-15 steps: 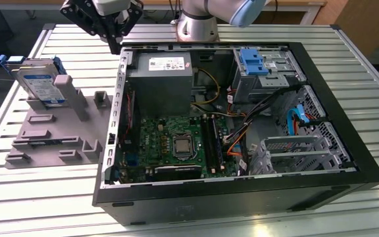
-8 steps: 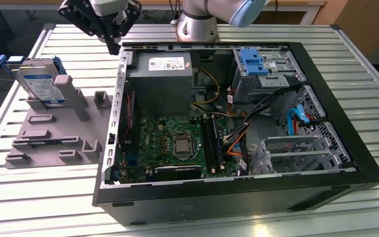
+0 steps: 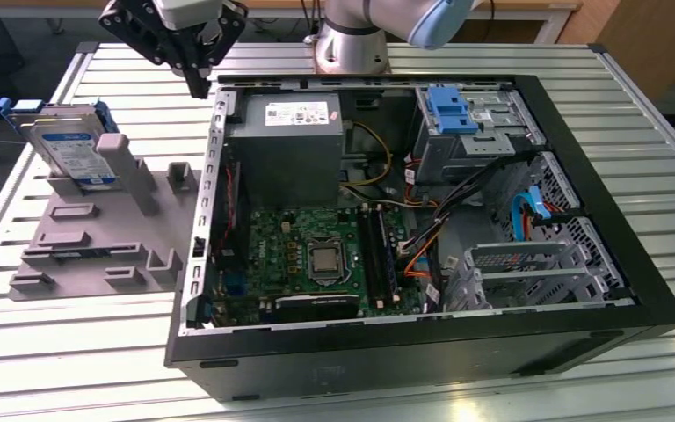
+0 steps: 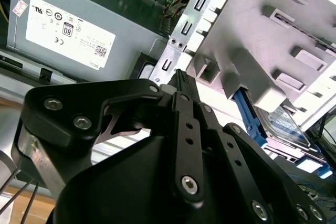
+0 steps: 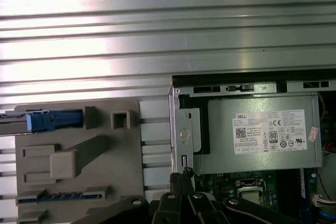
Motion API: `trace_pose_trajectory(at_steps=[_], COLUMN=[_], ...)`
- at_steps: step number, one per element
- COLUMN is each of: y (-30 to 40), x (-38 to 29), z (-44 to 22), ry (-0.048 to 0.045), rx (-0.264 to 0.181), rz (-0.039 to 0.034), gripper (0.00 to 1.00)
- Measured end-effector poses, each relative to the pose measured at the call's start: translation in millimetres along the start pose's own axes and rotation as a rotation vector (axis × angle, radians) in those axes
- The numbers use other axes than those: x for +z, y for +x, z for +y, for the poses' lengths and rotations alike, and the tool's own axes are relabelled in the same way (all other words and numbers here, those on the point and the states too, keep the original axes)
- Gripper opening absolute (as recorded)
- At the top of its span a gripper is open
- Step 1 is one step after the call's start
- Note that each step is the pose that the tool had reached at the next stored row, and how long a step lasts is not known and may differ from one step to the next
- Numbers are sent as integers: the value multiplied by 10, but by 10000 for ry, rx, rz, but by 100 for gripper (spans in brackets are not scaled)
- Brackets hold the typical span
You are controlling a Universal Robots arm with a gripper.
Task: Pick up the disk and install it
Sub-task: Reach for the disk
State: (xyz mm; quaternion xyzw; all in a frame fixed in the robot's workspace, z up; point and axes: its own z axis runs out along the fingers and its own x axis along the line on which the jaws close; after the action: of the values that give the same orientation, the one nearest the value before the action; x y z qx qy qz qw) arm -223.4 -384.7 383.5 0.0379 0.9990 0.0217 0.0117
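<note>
Slatted metal bench [image 3: 80, 369] carries an open-sided black computer case [image 3: 431, 356]. At the exterior view's left, the silver blue-railed disk [image 3: 66, 145] stands edgewise in a grey plastic fixture [image 3: 80, 237] — presumably for easy grasping. The black gripper [image 3: 201, 88] hovers over the case's far corner, well apart from the disk — fingers closed together, empty.

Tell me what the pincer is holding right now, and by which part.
Nothing is held. The pincer hangs shut and empty near the rim of the computer case, while the disk stands apart in its grey fixture.
</note>
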Motion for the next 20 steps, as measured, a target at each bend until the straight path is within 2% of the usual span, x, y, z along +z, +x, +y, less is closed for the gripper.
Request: trace_pose_trajectory(at_steps=[20], y=[114], x=[17], z=[-1], ry=[1], rx=[1], rz=[2], gripper=[11])
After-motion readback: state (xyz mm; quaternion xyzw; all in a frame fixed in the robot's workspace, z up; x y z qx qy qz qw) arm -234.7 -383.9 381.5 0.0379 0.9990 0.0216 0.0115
